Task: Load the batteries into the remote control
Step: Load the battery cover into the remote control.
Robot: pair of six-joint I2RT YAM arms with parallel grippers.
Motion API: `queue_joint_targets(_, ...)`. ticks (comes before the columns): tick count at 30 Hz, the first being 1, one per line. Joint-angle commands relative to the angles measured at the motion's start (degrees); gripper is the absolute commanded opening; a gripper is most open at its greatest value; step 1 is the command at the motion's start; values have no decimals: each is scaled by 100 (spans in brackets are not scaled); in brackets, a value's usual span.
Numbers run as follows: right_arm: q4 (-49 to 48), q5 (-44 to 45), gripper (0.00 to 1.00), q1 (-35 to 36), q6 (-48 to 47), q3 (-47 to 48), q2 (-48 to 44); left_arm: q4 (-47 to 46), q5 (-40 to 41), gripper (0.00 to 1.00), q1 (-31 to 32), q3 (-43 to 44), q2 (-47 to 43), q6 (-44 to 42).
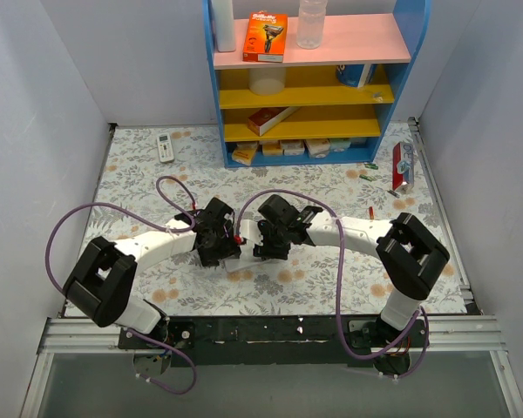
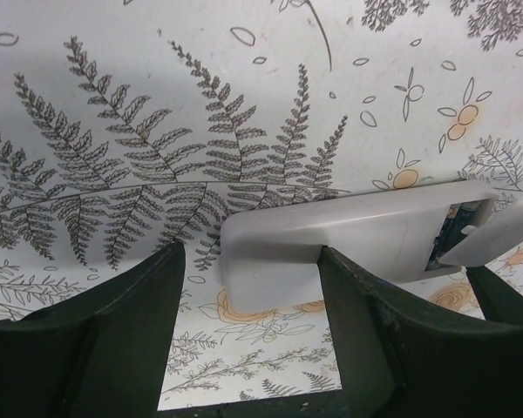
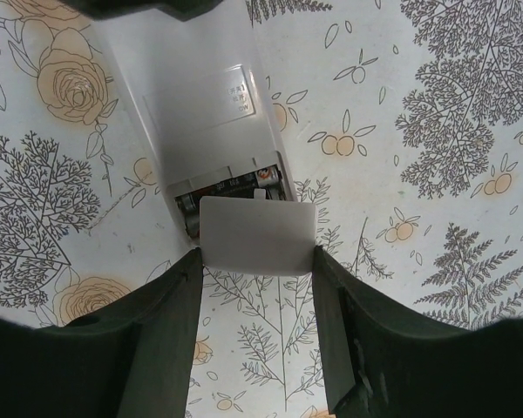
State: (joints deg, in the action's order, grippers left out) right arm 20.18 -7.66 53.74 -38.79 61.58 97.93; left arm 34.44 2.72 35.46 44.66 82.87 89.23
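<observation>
The white remote control [image 3: 192,104] lies back-up on the floral mat, its battery compartment open. Batteries [image 3: 231,185] sit inside; they look dark, with a red tip showing. My right gripper [image 3: 257,261] is shut on the loose white battery cover [image 3: 257,235] and holds it at the compartment's near edge. My left gripper [image 2: 253,261] is open. Its fingers straddle the remote's other end [image 2: 331,235], the right finger over the body, a gap at the left finger. In the top view both grippers, left [image 1: 227,237] and right [image 1: 266,239], meet over the remote [image 1: 247,237].
A blue shelf unit [image 1: 401,78] with boxes and bottles stands at the back. A small white remote with buttons [image 1: 165,146] lies at the back left. A red box stands at the right. Purple cables loop over the mat.
</observation>
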Motion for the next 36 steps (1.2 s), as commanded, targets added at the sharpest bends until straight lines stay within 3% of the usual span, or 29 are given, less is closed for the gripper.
queue_joint_targets(1, -103, 28, 34, 58, -85, -67, -11, -139, 510, 61, -83, 42, 238, -151)
queue_joint_targets(18, 99, -86, 34, 155, -138, 99, 68, -359, 668, 60, -233, 332, 537, -529)
queue_joint_targets(28, 38, 63, 33, 155, -226, 117, -204, 247, 590, 85, -233, 289, -226, -310)
queue_joint_targets(36, 64, 2, 33, 155, -358, 135, -64, 283, 62, 82, -233, 148, -368, -336)
